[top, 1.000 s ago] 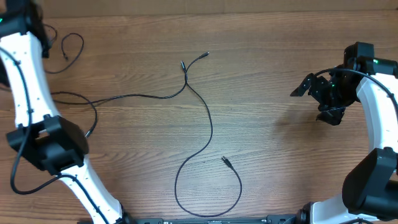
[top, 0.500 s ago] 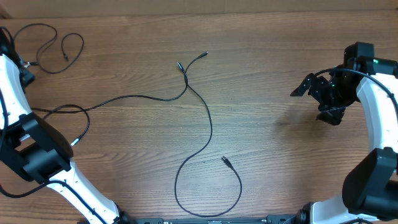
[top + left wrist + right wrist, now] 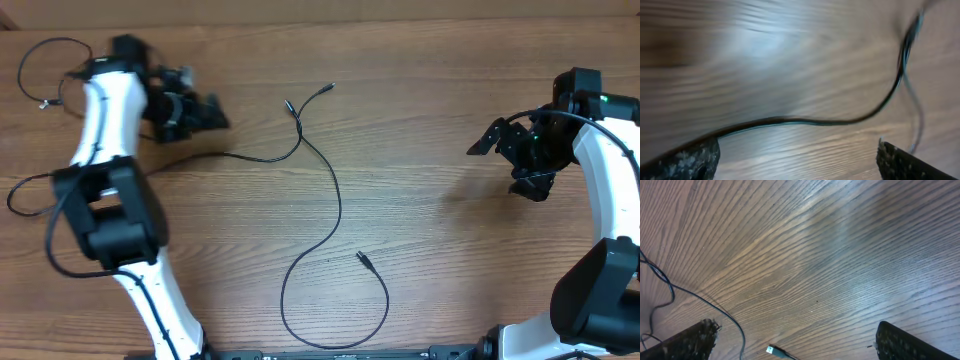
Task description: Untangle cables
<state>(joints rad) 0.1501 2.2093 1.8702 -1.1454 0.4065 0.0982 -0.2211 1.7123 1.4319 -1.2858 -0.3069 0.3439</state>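
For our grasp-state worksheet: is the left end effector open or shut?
Open: on the left end effector, the fingers sit at opposite lower corners of the wrist view, table between them.

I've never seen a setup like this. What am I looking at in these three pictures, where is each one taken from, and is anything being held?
These are two white robot arms at a wooden table. Each arm ends in a two-finger pincer. The wide picture looks straight down from above. It shows the left pincer at the upper left and the right pincer at the right.

The other two pictures come from small cameras on the wrists. The dark shapes in their bottom corners are that pincer's own fingertips. The left wrist view is blurred.

Thin black cables lie on the table. One long cable curls into a loop near the front. A second cable crosses it and runs towards the left arm. Both pincers are open and hold nothing.
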